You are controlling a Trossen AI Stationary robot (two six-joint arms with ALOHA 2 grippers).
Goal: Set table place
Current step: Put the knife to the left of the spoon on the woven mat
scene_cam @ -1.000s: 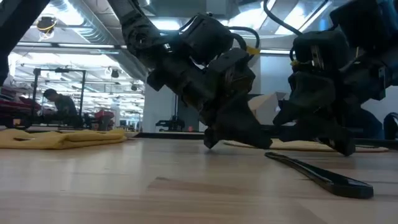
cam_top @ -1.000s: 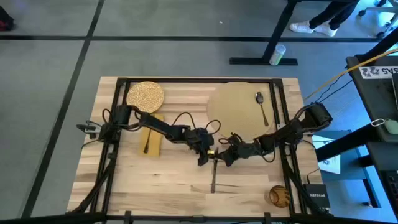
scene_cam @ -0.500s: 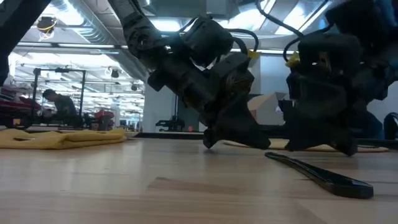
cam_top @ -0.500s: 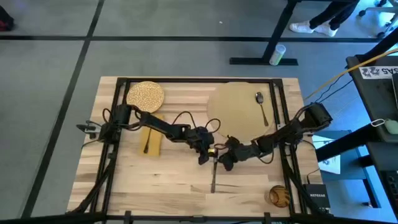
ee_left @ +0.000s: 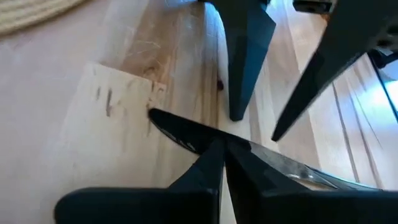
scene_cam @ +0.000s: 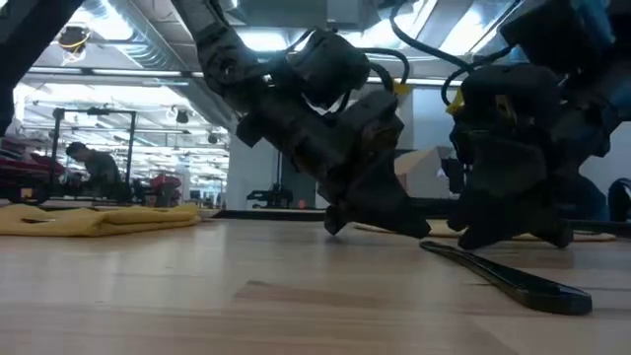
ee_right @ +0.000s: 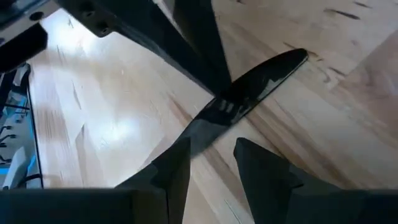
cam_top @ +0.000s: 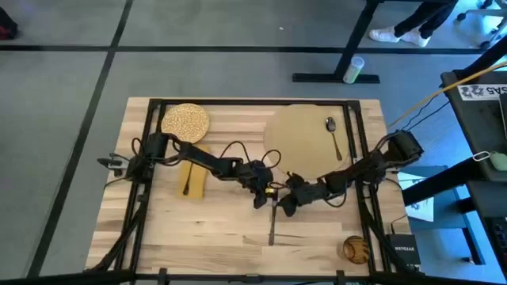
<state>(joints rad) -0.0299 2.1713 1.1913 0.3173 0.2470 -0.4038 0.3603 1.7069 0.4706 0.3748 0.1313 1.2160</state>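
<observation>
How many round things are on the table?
3: a speckled plate at the far left corner, a big tan mat far right, a small brown ball-like thing at the near right corner.

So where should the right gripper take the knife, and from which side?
Probably from straight above, pinching across its narrow width. The knife is thin and lies flat on the table, so only its two long edges offer a hold. The right gripper is open to one side of it, beside the shut left gripper, whose tips sit on the knife.
</observation>
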